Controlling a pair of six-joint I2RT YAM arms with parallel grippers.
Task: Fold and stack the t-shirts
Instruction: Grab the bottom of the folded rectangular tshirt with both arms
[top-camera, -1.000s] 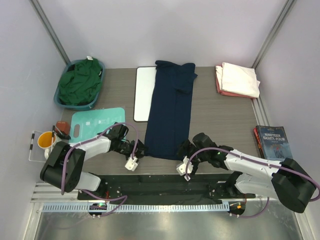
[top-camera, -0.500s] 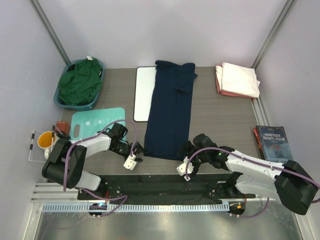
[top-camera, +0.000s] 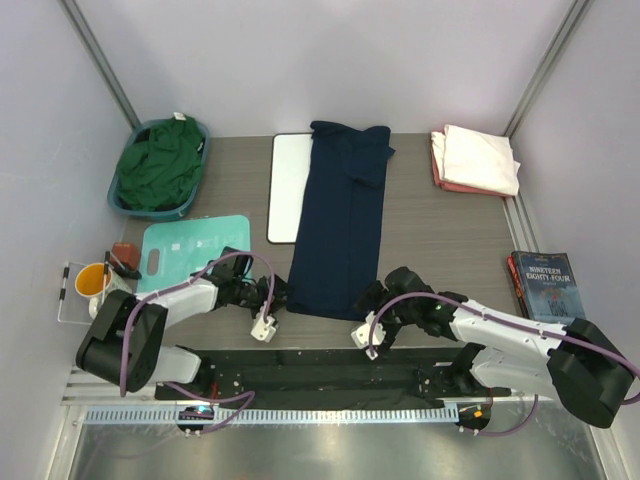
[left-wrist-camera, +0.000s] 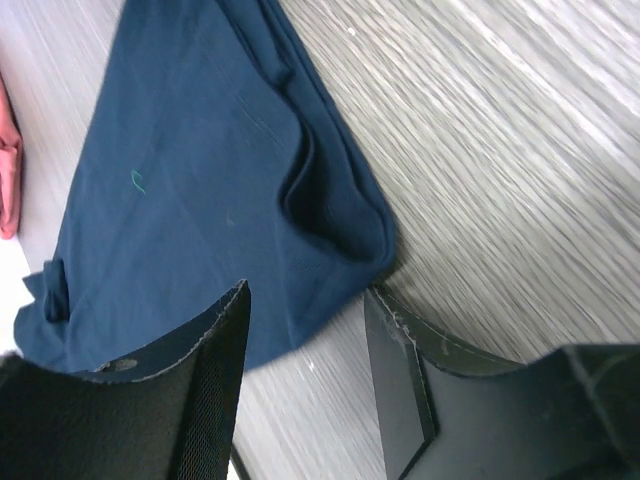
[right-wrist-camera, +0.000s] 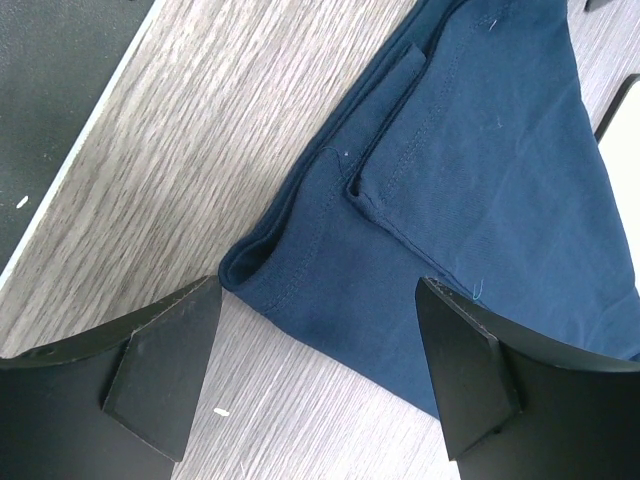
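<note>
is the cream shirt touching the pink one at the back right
Touching. The top view shows the folded cream-white shirt lying directly on the salmon-pink shirt, whose edge peeks out along its left side.

right edge of white board (top-camera: 287, 187) covered by navy t-shirt (top-camera: 340, 225), salmon-pink t-shirt (top-camera: 437, 160) mostly hidden beneath cream-white t-shirt (top-camera: 482, 158), navy t-shirt cut off at wrist-view edges, bench (left-wrist-camera: 500, 150) grain blurred in left wrist view, small dark items (top-camera: 122, 252) by orange cup (top-camera: 92, 279), perhaps tools, too small to be identified

matt navy cloth t-shirt (top-camera: 337, 222), woodgrain table (top-camera: 440, 230)
</note>
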